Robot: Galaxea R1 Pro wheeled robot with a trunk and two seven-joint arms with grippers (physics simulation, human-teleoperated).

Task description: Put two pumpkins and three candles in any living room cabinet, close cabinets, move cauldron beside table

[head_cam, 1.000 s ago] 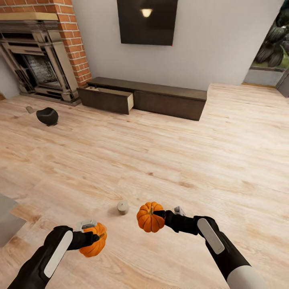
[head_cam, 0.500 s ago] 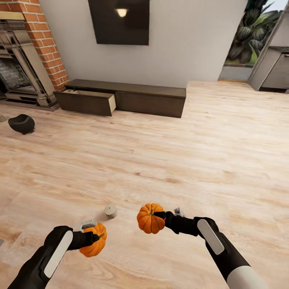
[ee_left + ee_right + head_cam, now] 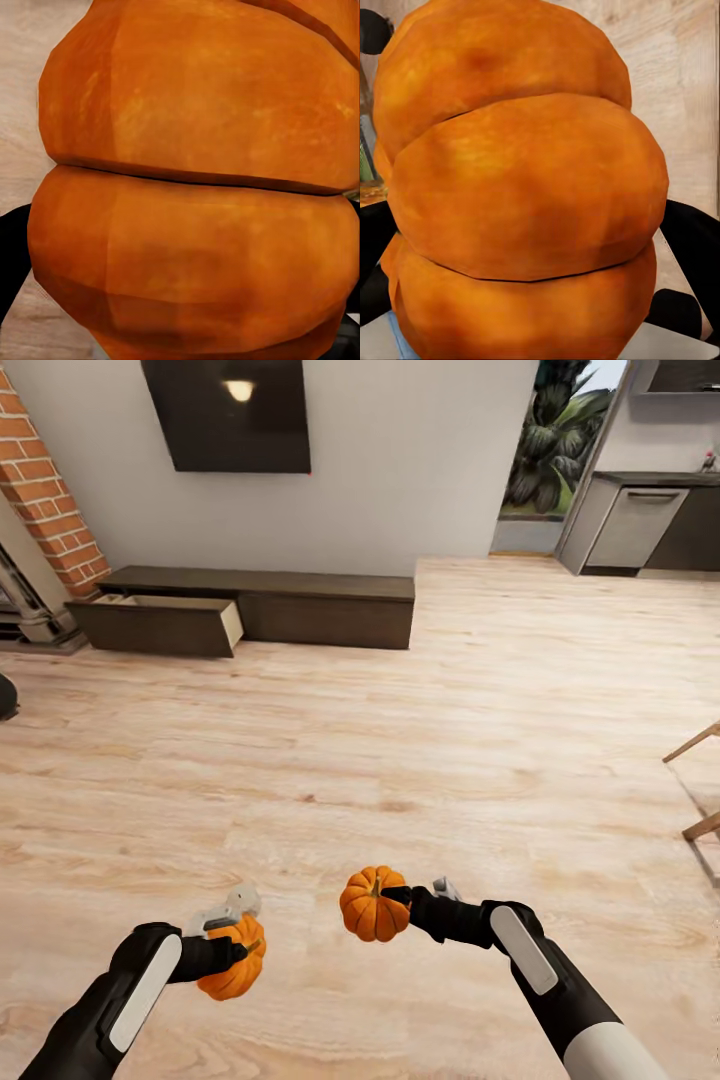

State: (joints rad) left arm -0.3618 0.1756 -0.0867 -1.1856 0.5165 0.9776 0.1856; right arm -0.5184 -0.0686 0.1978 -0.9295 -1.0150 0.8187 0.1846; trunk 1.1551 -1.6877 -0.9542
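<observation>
An orange ribbed pumpkin (image 3: 235, 960) is pinched by the left gripper (image 3: 232, 952), a second orange pumpkin (image 3: 373, 903) by the right gripper (image 3: 392, 896), above pale wooden flooring (image 3: 400, 740). A long dark brown cabinet (image 3: 300, 605) is seen far ahead with one drawer (image 3: 160, 622) pulled out.

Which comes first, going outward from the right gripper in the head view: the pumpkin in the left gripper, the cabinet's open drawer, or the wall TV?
1. Pumpkin in the left gripper: closest to the right gripper, to its left.
2. Open drawer: across the floor, far left.
3. Wall TV: above the cabinet, farthest.
</observation>
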